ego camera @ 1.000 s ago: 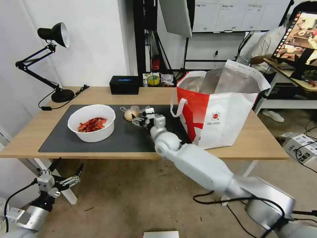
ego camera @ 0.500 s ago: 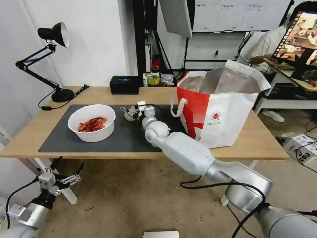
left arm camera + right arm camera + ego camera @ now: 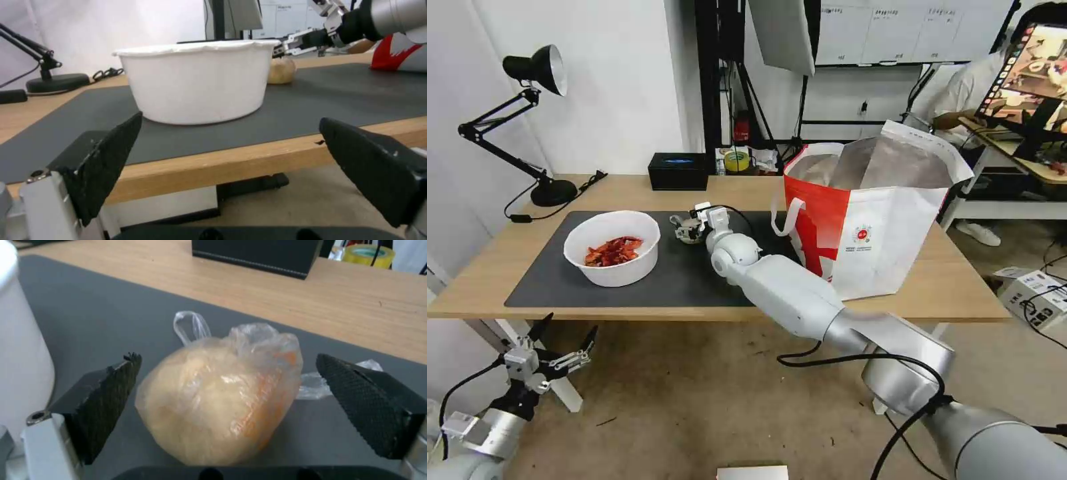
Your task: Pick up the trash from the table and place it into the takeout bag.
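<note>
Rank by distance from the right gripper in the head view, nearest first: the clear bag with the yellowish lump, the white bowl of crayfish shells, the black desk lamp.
1. Clear bag with the yellowish lump: on the mat, between the open right gripper's fingers.
2. White bowl: on the mat, to the gripper's left.
3. Desk lamp: at the table's far left corner.

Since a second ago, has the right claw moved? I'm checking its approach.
Yes. The right claw has moved away from the takeout bag, toward the black tissue box, and now straddles the bagged lump.
</note>
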Controlling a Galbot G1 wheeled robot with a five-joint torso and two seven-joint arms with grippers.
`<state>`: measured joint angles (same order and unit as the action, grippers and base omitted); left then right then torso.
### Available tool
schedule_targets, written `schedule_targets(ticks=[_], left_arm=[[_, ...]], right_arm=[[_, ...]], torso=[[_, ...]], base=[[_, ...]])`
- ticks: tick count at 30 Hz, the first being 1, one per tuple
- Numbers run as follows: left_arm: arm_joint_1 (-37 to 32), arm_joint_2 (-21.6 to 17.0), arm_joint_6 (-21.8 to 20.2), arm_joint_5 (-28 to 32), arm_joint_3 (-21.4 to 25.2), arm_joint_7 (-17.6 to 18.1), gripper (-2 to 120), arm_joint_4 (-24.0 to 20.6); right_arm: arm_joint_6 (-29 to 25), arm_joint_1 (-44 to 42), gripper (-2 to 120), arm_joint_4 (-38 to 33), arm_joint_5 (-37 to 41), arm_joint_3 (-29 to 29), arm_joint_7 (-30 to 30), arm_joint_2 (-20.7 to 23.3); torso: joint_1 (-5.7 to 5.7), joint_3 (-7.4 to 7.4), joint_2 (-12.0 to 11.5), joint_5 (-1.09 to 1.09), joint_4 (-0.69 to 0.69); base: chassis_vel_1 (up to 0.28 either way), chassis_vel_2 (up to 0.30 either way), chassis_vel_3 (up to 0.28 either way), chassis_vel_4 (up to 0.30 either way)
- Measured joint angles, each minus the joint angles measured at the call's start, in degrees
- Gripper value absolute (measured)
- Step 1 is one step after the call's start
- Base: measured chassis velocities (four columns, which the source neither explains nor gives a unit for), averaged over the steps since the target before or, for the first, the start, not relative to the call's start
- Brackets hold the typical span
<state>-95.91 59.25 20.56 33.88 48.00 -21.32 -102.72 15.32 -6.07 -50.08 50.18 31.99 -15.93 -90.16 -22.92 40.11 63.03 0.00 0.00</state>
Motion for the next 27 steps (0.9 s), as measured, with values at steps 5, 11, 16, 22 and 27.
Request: schedule_targets(ticks=[5,11,16,22,27], left_arm=[[0.15,0.00,0.00,0.01,-0.18,-0.01,100,0.18],[0.69,-0.35,-0.02,0.32,-0.67,-0.01,100,0.13],[0.96,-0.65,-0.06,0.61,-0.78,-0.01,100,0.20],[0.60,-0.39,-0.27,0.77,-0.61,0.02,100,-0.07],[0.39,-0.27,-0.30,0.83,-0.55,0.04,100,-0.38]], right_arm=[[0.58,0.12,100,0.48,-0.06,0.11,0.47,0.05],[1.71,0.23,100,1.04,-0.08,0.44,1.95,0.06],[2.50,0.43,96,1.55,-0.05,0.61,2.42,0.06],[3.49,0.49,72,1.81,0.51,0.91,3.00,0.09],[3.67,0.29,50,1.25,0.97,1.06,2.79,0.14]], torso=[[0.00,0.00,0.00,0.00,0.00],[0.00,0.00,0.00,0.00,0.00],[0.00,0.00,0.00,0.00,0.00],[0.00,0.00,0.00,0.00,0.00],[0.00,0.00,0.00,0.00,0.00]], base=[[0.000,0.000,0.000,0.000],[0.000,0.000,0.000,0.000],[0.000,0.000,0.000,0.000],[0.000,0.000,0.000,0.000],[0.000,0.000,0.000,0.000]])
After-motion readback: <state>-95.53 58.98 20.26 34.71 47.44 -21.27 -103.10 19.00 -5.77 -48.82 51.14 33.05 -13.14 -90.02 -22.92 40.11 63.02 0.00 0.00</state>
